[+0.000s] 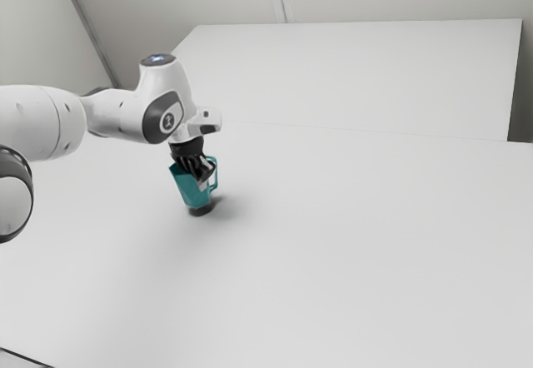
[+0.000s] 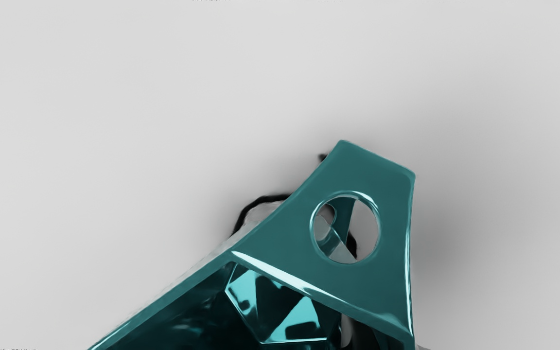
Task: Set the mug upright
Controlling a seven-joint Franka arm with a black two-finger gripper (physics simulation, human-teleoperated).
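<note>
The teal mug point(image 1: 190, 188) stood at a lean above or on the white table point(image 1: 333, 268), near nine o'clock from the middle of the exterior view, its mouth toward eleven and its base toward five; I could not tell whether it touched down. Its handle point(image 1: 216, 174) sat at about two o'clock. The black gripper point(image 1: 201, 176) was at the mug's upper part, whether wide, narrow or holding I could not tell. The white arm point(image 1: 117, 115) came in from nine o'clock.
</note>
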